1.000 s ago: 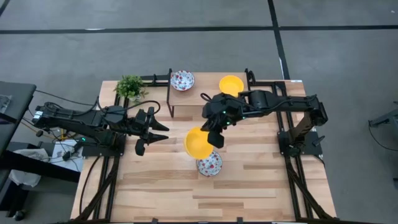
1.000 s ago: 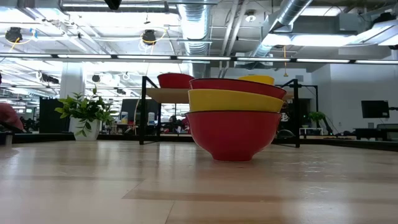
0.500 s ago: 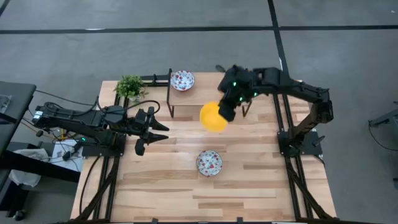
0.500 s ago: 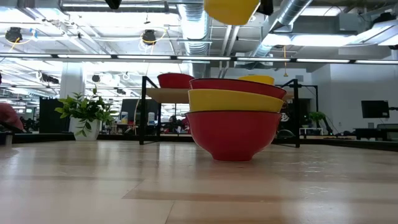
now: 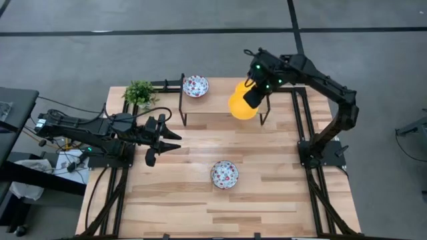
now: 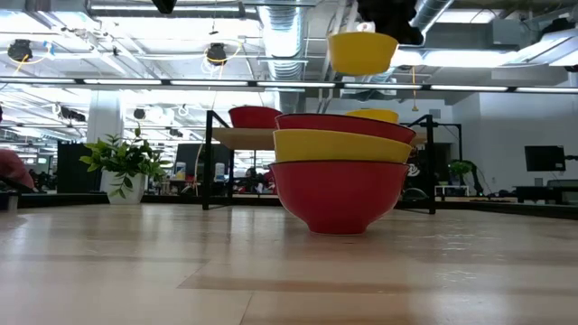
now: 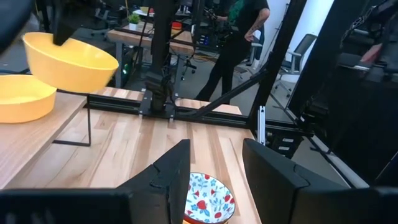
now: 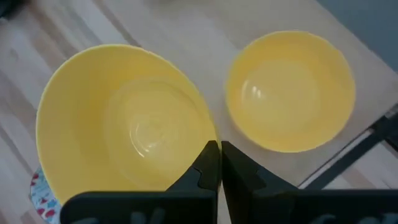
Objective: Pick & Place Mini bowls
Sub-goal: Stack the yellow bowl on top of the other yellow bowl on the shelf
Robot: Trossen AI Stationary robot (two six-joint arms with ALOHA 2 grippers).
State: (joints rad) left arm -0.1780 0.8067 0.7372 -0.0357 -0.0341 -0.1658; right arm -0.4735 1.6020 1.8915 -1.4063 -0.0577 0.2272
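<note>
Since the earlier frame, right gripper (image 5: pixel 255 93) has carried its yellow bowl (image 5: pixel 241 106) from mid-table toward 1 o'clock, over the shelf (image 5: pixel 213 105). At 6 o'clock the speckled bowl (image 5: pixel 225 175) stays on the table (image 5: pixel 167 200); at 9 o'clock left gripper (image 5: pixel 169 141) waits, jaws spread. Farther back, right jaws pinch the held bowl's rim above a second yellow bowl (image 8: pixel 290 91) on the shelf, with another speckled bowl (image 5: pixel 195 85) at 12 o'clock.

table (image 5: pixel 267 193): pale planked wood, satin | yellow bowl (image 8: pixel 124 134): smooth, glossy | floral bowl (image 5: pixel 225 175): glazed, shiny
</note>
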